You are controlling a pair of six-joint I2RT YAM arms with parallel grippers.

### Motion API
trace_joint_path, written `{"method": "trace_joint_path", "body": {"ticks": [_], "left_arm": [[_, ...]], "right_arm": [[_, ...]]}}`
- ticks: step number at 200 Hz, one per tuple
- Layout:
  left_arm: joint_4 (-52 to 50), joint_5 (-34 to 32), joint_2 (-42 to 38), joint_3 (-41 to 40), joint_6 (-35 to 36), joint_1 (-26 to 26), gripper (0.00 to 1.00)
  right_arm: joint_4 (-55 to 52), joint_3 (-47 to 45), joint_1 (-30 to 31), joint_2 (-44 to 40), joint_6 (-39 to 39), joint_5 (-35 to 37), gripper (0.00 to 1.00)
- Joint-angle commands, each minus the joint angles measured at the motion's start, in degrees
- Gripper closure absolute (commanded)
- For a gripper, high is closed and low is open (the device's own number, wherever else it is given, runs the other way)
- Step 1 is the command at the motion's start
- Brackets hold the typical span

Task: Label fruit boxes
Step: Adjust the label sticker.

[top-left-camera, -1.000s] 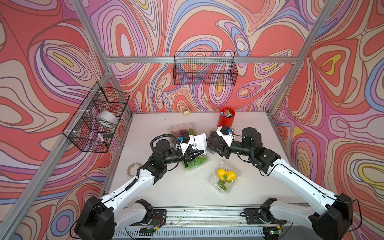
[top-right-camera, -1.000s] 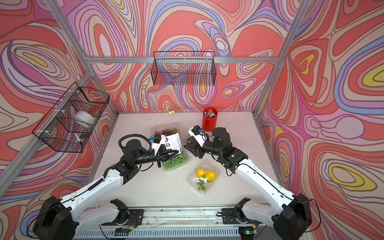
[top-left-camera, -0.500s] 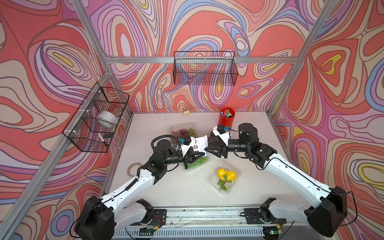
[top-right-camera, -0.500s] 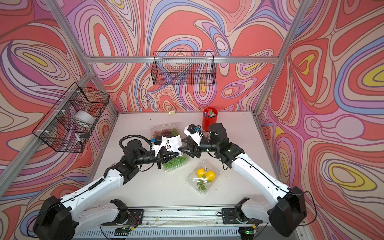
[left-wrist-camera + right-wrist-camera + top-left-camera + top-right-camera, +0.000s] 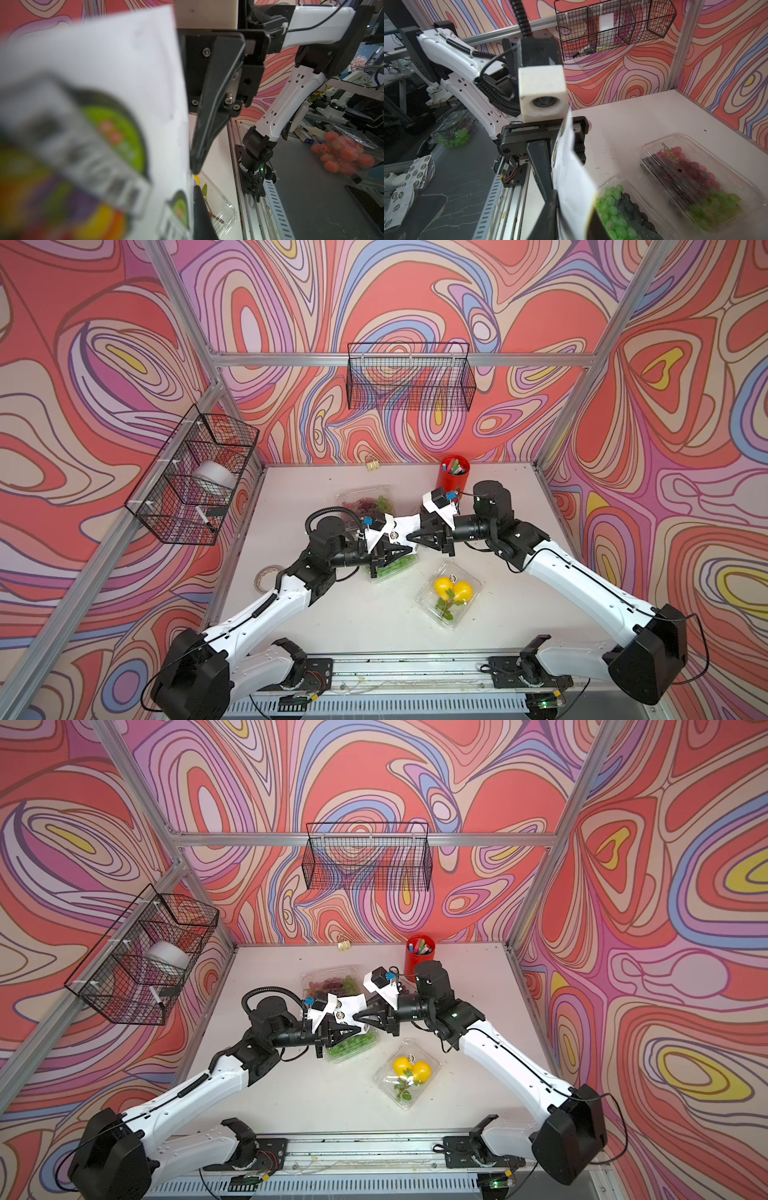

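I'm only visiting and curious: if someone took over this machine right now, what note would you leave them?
Left tool: shut on the sticker sheet, held above the table.
Right tool: still closing at the sheet's edge, seemingly to pinch it.
Boxes: red-green grape box at the back, green-and-dark grape box beneath both tools, lemon box nearest the arm bases.
Done: the lemon box seems to carry a round sticker on its lid.
Left: no sticker visible on either grape box.
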Motion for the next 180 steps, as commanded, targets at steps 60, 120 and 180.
{"method": "trace_joint_path", "body": {"ticks": [60,120,180], "left_arm": [[1.83,-2.43,-1.39,0.74,-1.52,-0.47,0.76],[-0.39,-3.1,-2.53,2.3,-0.86,-0.47,0.84],[-3.27,-2.87,-2.67,2.81,0.75,-0.47,1.0]], "right_arm": [[-1.85,-2.71,-0.87,-4.68,-0.21,4.3,1.0],[-1.83,-3.02,-0.87,-4.37,1.07,4.86,1.0],[-3.81,-3.11,-0.96,-5.49,0.25,3.72,0.79]]}}
